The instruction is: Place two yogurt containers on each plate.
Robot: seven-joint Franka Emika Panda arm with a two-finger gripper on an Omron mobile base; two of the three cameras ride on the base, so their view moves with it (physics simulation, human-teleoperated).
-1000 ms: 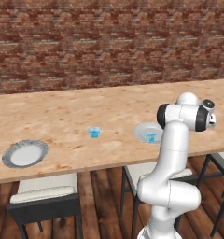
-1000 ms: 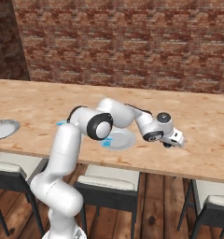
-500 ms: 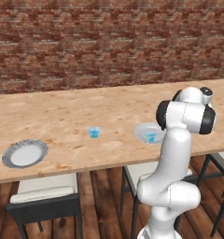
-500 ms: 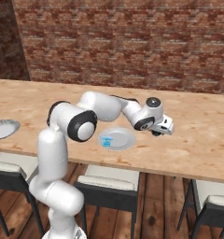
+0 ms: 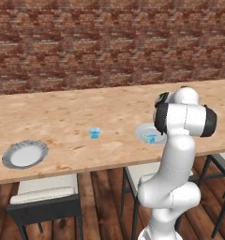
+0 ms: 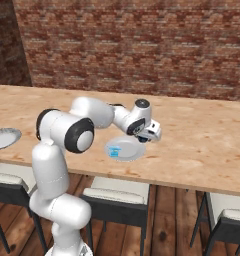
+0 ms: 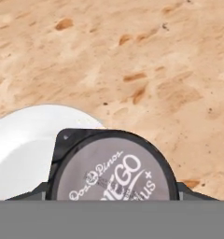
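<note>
Above the near plate (image 6: 126, 150) holding one tub (image 6: 112, 152), the tool (image 6: 151, 134) grips a second yogurt container (image 7: 114, 163); lower gently beside the first.

Grey round lid (image 7: 113, 170) in the hand view — script print, partly readable: "EGO", "lus+".

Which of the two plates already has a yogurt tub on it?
The plate right beside the hand; a blue tub sits on it. The other plate, far along the table, is bare.
</note>
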